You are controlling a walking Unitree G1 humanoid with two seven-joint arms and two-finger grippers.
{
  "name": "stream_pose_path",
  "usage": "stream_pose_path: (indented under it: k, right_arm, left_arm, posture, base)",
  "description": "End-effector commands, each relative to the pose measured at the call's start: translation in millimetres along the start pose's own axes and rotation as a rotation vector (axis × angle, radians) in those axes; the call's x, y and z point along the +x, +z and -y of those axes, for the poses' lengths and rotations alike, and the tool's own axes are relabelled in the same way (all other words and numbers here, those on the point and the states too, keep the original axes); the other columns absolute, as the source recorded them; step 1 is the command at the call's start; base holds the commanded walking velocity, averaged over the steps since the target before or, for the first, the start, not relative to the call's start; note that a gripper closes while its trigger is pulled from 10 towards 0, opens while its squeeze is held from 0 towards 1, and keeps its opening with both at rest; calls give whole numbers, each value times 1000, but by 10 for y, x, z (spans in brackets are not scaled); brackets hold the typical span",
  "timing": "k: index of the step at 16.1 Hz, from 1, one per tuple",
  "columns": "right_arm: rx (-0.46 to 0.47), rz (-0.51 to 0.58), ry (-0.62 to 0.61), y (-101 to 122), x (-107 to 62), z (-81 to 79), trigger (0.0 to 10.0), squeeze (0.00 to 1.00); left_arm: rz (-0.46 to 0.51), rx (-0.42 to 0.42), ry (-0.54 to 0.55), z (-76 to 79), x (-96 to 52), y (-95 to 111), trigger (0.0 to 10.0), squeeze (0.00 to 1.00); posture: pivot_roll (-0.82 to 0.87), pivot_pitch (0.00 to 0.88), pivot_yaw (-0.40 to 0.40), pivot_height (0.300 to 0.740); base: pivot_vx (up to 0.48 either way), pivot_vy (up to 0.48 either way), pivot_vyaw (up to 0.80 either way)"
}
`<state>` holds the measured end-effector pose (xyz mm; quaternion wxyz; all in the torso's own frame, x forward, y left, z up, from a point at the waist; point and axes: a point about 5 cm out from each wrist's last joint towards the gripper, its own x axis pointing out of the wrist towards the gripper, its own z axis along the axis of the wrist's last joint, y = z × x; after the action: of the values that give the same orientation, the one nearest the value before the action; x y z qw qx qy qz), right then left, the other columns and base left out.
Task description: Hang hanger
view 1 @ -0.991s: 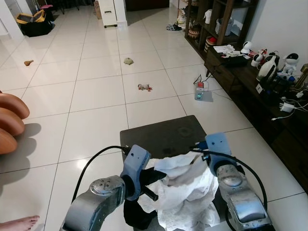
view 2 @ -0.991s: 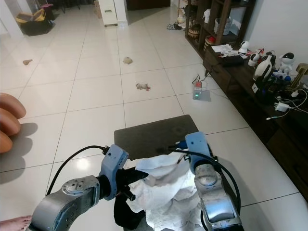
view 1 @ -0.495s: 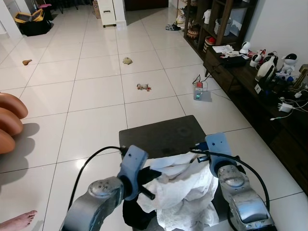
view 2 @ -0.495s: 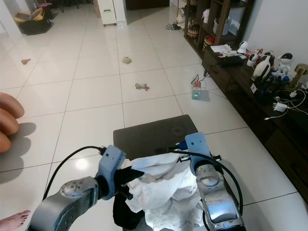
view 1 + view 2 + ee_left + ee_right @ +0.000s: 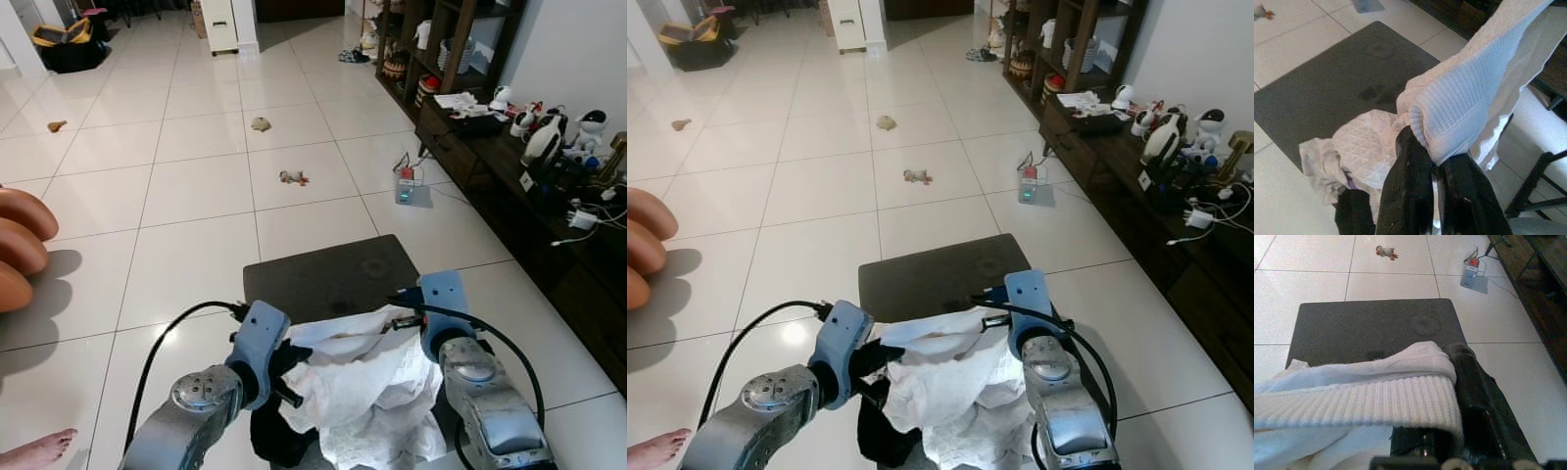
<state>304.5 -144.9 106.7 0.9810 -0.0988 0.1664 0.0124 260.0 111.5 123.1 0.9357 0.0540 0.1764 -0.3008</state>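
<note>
A white garment (image 5: 362,387), part ribbed knit and part quilted, hangs bunched between my two grippers just above a dark grey mat (image 5: 328,274). My left gripper (image 5: 1432,159) is shut on a ribbed fold of the garment (image 5: 1469,98) at its left side. My right gripper (image 5: 407,320) holds the ribbed hem (image 5: 1376,401) at the right side, and the hem wraps over its black finger (image 5: 1474,382). The top edge of the garment runs stretched from one gripper to the other. A dark cloth (image 5: 274,441) lies below the garment.
A dark wooden cabinet (image 5: 529,186) with toy figures runs along the right. A power strip (image 5: 407,184) and small toys (image 5: 293,177) lie on the white tiles ahead. Brown cushions (image 5: 20,245) are at the left, and a person's bare foot (image 5: 39,452) at the bottom left.
My left arm has drawn slightly back and to the left, pulling the garment's top edge straighter between the grippers. The right arm has barely moved.
</note>
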Motion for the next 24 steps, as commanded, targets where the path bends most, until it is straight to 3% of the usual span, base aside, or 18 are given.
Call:
stream_pose_path:
  k: [1, 2, 3, 6, 7, 8, 10, 12, 14, 16, 18, 19, 22, 23, 24]
  right_arm:
    - [24, 31, -34, 47, -34, 72, 0, 0]
    - [24, 32, -35, 48, -35, 75, 0, 0]
    - [26, 34, -34, 48, -37, 74, 0, 0]
    - [54, 33, -29, 6, -45, 56, 0, 0]
    - [68, 28, -26, -25, -46, 55, 0, 0]
    - [69, 20, -25, -57, -48, 57, 0, 0]
    - [67, 10, -20, -87, -52, 46, 0, 0]
    - [67, 11, 1, -103, -42, 11, 0, 0]
    - [58, 12, 44, -122, -38, -26, 0, 0]
    - [80, -16, 61, -204, -33, -22, 0, 0]
    - [174, -143, 80, -541, -15, 28, 0, 0]
    - [209, -231, 63, -803, -18, 90, 0, 0]
    - [285, -315, 29, -1129, -58, 164, 0, 0]
    - [306, -329, 16, -1192, -70, 178, 1961, 0]
    - [327, -339, 11, -1258, -79, 183, 10000, 0]
  left_arm:
    - [8, 24, 69, -67, -29, -13, 2314, 0]
    - [15, 32, 87, -83, -30, -6, 3412, 0]
    - [22, 37, 118, -113, -31, -4, 10000, 0]
    - [95, 66, 205, -197, -101, 8, 10000, 0]
    - [119, 61, 223, -213, -139, 6, 10000, 380]
    - [138, 36, 223, -211, -184, -4, 10000, 1000]
    - [148, 20, 206, -180, -252, -33, 10000, 1000]
    - [193, -26, 33, -2, -322, -16, 10000, 1000]
    - [207, -36, 17, -18, -361, -6, 10000, 1000]
    - [198, -34, 169, -200, -383, -50, 10000, 1000]
    - [157, -50, 542, -567, -460, -193, 10000, 1000]
    - [137, -63, 579, -589, -476, -297, 10000, 0]
    - [90, -66, 645, -641, -532, -528, 10000, 0]
    - [79, -49, 678, -675, -558, -585, 10000, 0]
    - [51, -9, 696, -698, -575, -675, 10000, 0]
  posture:
    - [28, 132, -14, 740]
    - [29, 132, -14, 740]
    - [29, 132, -15, 740]
    - [31, 127, -17, 740]
    - [37, 126, -17, 740]
    - [38, 127, -18, 740]
    - [40, 128, -18, 740]
    - [45, 126, -20, 740]
    - [41, 125, -19, 740]
    - [40, 123, -21, 740]
    - [39, 122, -27, 740]
    - [40, 119, -31, 740]
    - [39, 114, -33, 740]
    - [40, 112, -32, 740]
    - [40, 111, -31, 740]
  base:
    - [0, 0, 0]
    - [0, 0, 0]
    - [0, 0, 0]
    - [0, 0, 0]
    - [0, 0, 0]
    - [0, 0, 0]
    - [0, 0, 0]
    - [0, 0, 0]
    - [0, 0, 0]
    - [0, 0, 0]
    - [0, 0, 0]
    - [0, 0, 0]
    - [0, 0, 0]
    - [0, 0, 0]
    - [0, 0, 0]
